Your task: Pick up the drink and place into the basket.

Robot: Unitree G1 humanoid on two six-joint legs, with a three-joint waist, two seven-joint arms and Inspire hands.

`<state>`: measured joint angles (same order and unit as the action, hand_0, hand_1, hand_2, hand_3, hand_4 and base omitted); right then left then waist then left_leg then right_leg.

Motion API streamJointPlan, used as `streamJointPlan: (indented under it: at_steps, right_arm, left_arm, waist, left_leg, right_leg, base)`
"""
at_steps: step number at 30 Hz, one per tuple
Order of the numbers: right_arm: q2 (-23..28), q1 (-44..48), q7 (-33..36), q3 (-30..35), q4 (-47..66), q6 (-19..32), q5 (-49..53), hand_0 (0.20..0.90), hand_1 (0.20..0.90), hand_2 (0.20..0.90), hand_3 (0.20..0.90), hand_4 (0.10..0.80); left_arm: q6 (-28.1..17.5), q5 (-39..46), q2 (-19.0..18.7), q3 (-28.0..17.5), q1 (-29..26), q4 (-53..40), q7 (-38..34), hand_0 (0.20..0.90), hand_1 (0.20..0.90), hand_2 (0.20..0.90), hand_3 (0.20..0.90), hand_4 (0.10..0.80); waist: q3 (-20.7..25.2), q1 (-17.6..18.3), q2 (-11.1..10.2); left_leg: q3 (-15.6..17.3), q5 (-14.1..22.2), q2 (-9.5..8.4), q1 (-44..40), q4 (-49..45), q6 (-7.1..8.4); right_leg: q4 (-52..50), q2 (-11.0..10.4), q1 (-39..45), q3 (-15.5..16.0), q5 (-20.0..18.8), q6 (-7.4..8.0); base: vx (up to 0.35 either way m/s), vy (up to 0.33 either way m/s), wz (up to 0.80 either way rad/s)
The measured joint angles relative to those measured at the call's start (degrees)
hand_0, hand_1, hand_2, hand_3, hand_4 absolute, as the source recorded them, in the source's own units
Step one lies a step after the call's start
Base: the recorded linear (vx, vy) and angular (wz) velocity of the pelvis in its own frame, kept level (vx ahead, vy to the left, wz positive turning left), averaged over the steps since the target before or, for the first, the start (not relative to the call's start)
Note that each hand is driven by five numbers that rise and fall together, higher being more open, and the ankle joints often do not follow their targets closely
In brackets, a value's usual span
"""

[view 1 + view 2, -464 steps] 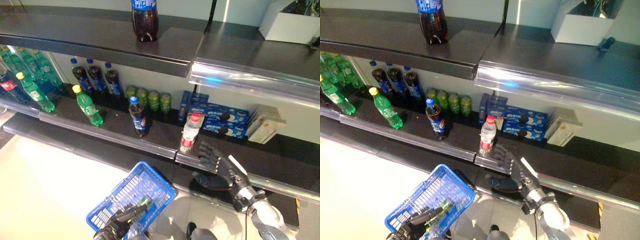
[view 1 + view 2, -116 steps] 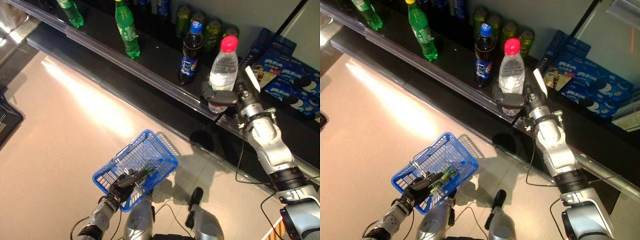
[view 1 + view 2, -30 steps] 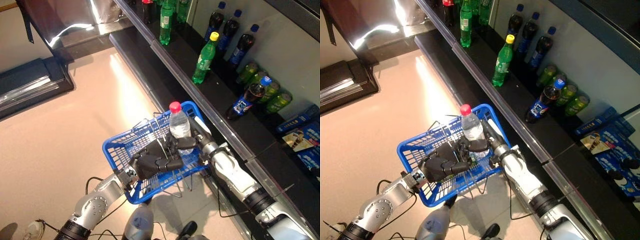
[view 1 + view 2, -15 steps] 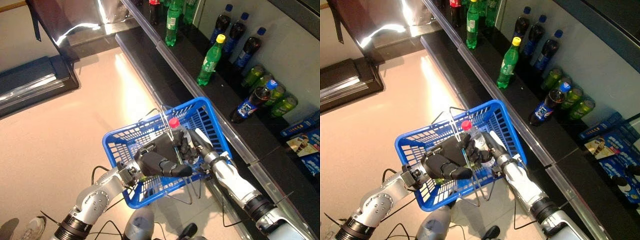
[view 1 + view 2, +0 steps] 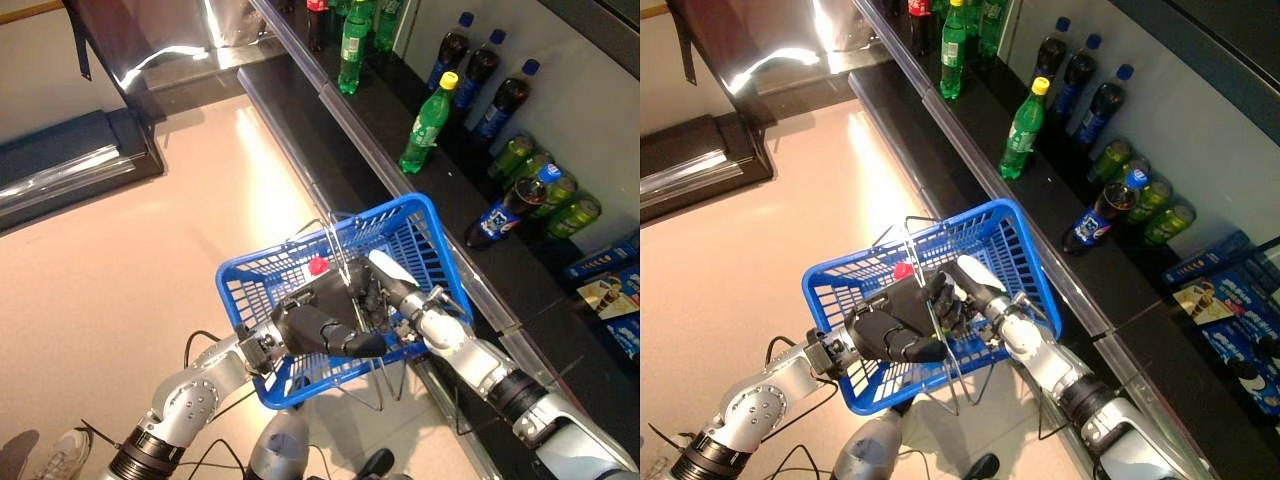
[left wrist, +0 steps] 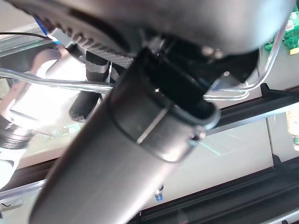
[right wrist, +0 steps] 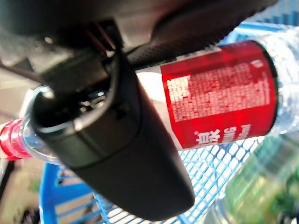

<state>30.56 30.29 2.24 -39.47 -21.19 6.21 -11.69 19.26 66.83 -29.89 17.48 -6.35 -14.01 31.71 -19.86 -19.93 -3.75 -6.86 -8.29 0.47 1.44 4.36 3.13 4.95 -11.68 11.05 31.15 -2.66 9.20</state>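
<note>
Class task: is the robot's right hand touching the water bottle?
Touching: the right wrist view shows the right hand with its thumb lying across the water bottle.

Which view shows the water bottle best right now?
The right wrist view: the water bottle fills it, red label and cap clear, lying over the basket mesh in the right robot hand. The eye views show only its red cap behind the left robot hand. The left wrist view shows none of it.

Both hands meet inside the blue basket [image 5: 1015, 250] — a red-capped bottle [image 5: 904, 270] just showing behind the left one.
</note>
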Motion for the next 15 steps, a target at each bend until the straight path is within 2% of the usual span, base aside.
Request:
streamJointPlan:
  at_steps: [15]
  right_arm:
    - [0.2,4.5,-4.0,-7.1,-1.0,-1.4,-9.5,0.300,0.300,0.300,0.200,0.100]
  left_arm:
    - [0.3,-0.2,-0.5,2.7,-2.6,0.0,3.9,0.300,0.300,0.300,0.200,0.100]
  waist:
    - [0.0,-2.2,0.0]
  left_leg:
    - [-1.6,0.0,-0.76,0.1,-0.4,0.00]
  right_leg:
    - [0.1,-0.3,1.0,1.5,0.2,0.20]
  base:
    - [0.006,-0.002,0.05]
